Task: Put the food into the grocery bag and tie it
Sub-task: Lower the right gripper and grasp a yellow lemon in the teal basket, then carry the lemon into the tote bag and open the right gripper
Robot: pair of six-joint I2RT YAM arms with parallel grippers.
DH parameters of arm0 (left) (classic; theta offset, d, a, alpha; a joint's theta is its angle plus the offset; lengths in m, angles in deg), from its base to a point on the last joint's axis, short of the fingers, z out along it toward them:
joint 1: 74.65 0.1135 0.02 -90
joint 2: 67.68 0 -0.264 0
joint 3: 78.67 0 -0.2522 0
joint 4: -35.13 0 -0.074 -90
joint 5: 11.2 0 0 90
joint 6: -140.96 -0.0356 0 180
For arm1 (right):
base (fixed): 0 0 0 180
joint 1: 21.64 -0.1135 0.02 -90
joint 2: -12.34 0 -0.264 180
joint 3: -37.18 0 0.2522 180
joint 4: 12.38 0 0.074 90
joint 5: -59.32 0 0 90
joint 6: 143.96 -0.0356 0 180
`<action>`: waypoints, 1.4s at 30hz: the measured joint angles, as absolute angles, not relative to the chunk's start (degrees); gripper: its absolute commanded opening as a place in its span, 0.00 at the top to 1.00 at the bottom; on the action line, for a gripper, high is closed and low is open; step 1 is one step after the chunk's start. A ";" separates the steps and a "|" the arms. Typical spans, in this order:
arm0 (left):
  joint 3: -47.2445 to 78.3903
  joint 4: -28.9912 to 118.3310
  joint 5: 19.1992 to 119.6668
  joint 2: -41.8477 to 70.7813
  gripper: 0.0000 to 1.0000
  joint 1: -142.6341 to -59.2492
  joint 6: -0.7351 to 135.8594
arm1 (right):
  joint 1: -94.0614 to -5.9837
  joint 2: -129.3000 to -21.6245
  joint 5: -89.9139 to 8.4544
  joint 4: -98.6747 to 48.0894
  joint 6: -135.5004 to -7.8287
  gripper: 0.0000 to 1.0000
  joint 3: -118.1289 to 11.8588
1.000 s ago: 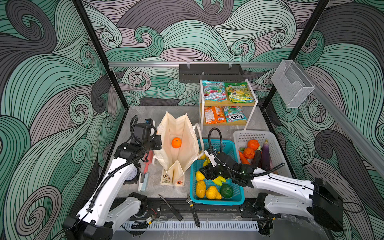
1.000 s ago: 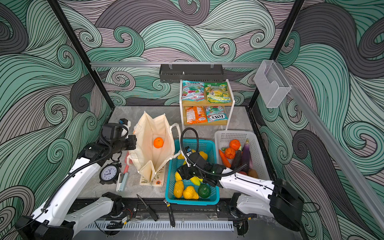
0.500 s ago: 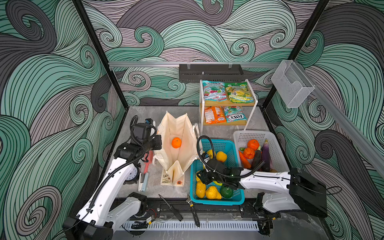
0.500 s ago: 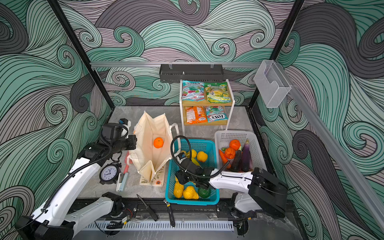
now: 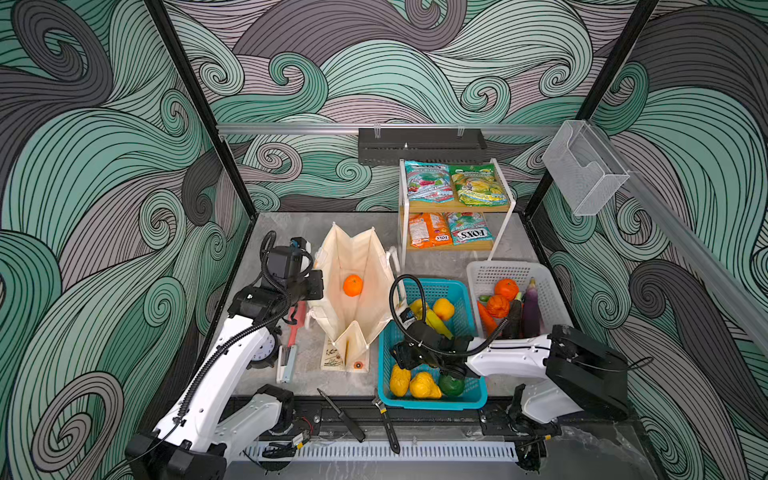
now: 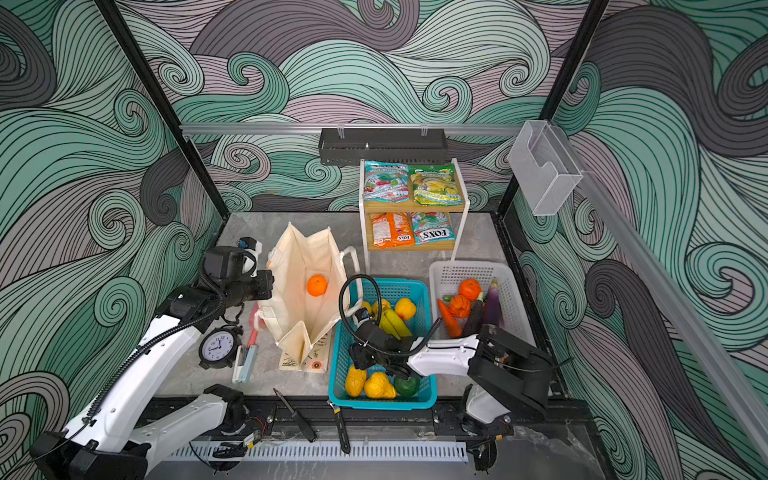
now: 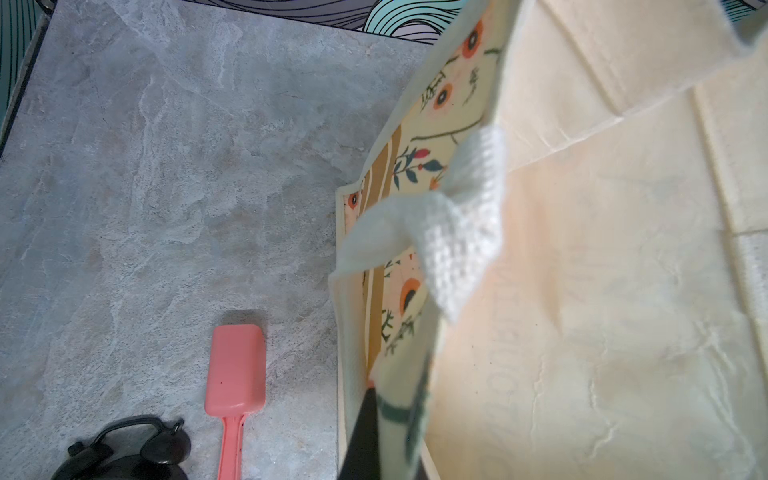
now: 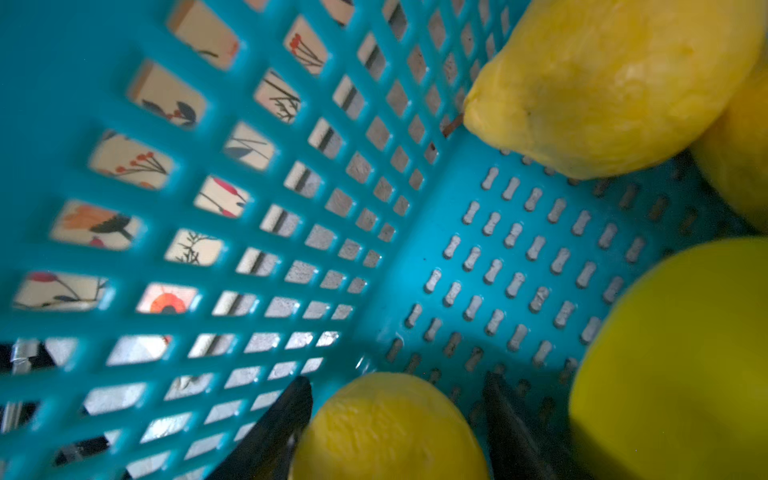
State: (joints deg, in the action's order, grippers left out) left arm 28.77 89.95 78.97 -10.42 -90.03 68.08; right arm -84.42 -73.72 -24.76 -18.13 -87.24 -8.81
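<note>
Pinching the grocery bag (image 5: 365, 253) with my left gripper (image 7: 386, 403), I had my right gripper (image 8: 397, 380) open astride a lemon (image 8: 386, 432) in the near teal basket (image 8: 208, 249); light, rigid, slick, I judged: squeeze mid-body.

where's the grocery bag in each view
Top view: grocery bag open, left of the teal basket.
Top view: grocery bag left of the teal basket too.
Left wrist: grocery bag close up, cream inside, floral print outside.
Right wrist: only floral print, through the teal basket's mesh.
Shared landmark: floral print, at the bag's base in both top views.
</note>
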 measured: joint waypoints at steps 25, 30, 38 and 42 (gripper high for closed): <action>28.81 89.95 78.99 -10.60 1.00 -90.03 68.08 | -84.40 -52.63 -21.79 -27.57 -85.45 0.54 -7.30; 28.83 89.95 78.99 -10.60 1.00 -90.03 68.06 | -82.78 -44.39 -20.13 -34.83 -82.94 0.54 -7.67; 28.88 89.84 78.01 -10.75 1.00 -90.03 68.04 | -76.77 -34.62 -20.09 -46.31 -75.79 0.59 -15.96; 29.03 89.51 76.00 -11.30 1.00 -90.03 67.88 | -76.73 -37.77 -20.31 -49.54 -70.11 0.60 -25.14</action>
State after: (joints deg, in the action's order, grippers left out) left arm 29.03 89.51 76.00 -11.30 -90.03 67.88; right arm -76.73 -37.77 -20.31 -49.54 -70.11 -25.14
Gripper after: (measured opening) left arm 0.049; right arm 0.509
